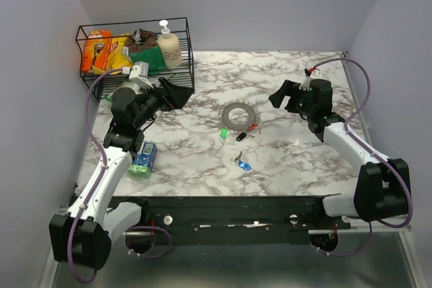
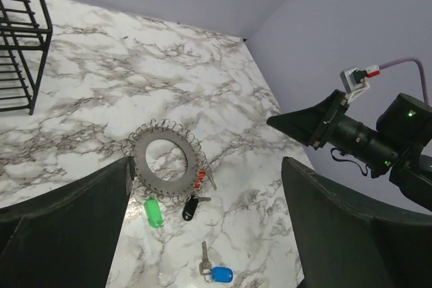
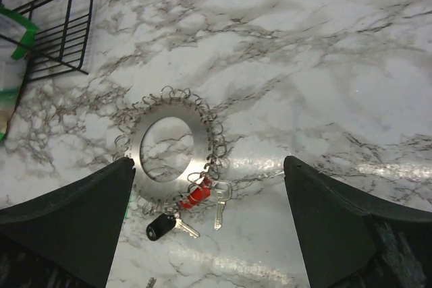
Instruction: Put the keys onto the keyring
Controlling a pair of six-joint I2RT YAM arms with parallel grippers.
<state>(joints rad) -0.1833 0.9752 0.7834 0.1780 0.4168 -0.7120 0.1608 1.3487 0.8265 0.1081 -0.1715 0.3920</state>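
The keyring (image 1: 236, 115) is a flat silvery disc with an open centre and small wire loops round its rim, lying mid-table; it also shows in the left wrist view (image 2: 165, 160) and right wrist view (image 3: 169, 150). The red key (image 3: 196, 194) and black key (image 3: 160, 226) lie against its rim. The green key (image 2: 154, 212) lies just beside the rim. The blue key (image 1: 243, 164) lies apart, nearer the front (image 2: 219, 273). My left gripper (image 1: 181, 96) is open and empty, up left of the ring. My right gripper (image 1: 282, 98) is open and empty, up right of it.
A black wire basket (image 1: 135, 59) at the back left holds a soap bottle, packets and boxes. A blue-green packet (image 1: 143, 160) lies near the left arm. Walls close the table at back and sides.
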